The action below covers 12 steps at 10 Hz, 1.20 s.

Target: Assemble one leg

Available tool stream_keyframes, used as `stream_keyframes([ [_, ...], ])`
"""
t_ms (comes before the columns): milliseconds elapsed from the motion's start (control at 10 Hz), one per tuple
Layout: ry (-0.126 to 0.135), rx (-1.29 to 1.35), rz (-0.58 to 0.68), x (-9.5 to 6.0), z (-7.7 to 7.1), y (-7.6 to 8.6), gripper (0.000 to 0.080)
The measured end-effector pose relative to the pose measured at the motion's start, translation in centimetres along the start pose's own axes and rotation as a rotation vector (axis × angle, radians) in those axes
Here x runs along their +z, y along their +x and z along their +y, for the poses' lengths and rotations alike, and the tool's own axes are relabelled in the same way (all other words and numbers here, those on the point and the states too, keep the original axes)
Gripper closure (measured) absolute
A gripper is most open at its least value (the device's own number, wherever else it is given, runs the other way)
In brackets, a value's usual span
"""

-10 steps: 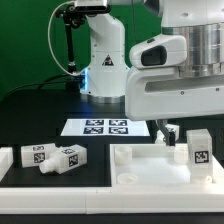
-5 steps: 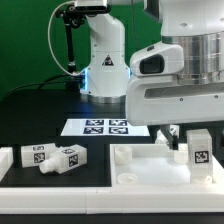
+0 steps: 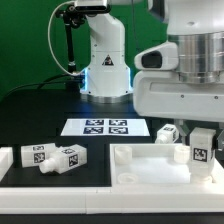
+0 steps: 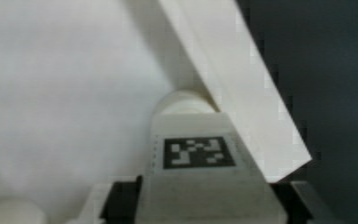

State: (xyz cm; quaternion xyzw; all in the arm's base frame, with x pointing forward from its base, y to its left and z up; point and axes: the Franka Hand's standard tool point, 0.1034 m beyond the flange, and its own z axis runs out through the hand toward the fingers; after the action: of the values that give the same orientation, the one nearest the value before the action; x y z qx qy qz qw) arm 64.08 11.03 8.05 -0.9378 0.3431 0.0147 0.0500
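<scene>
Wrist view shows the jaws clamped on the leg (image 4: 197,150) over the white table-top (image 3: 148,166)

A black table (image 3: 40,115) fills the lower half of the exterior view. Its matte top carries a soft, even sheen and no hard shadows. Behind it stands a flat green backdrop (image 3: 22,45), plain and evenly lit, seen mostly at the exterior view's left. In front of the green, a thin black upright post (image 3: 66,50) rises from the far side of the table, with a white cable looping beside it. The marker board (image 3: 106,127) lies flat on the table top, towards the back. A low white rail (image 3: 60,192) runs along the near edge. In the blurred wrist view, a dark strip (image 4: 327,60) down one side is probably the same black table.
</scene>
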Motion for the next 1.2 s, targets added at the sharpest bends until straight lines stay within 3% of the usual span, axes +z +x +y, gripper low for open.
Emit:
stream_keyframes([
  [500, 0.074, 0.659, -0.006, 0.11, -0.02, 0.04, 0.0514],
  [700, 0.073, 0.665, -0.007, 0.1, -0.03, -0.01, 0.0514],
  [800, 0.072, 0.57, -0.001, 0.12, -0.01, 0.01, 0.0431],
  [1000, 0.069, 0.252, 0.014, -0.01, 0.02, 0.26, 0.019],
  [1200, 0.058, 0.062, 0.025, 0.06, -0.11, 0.04, 0.0158],
])
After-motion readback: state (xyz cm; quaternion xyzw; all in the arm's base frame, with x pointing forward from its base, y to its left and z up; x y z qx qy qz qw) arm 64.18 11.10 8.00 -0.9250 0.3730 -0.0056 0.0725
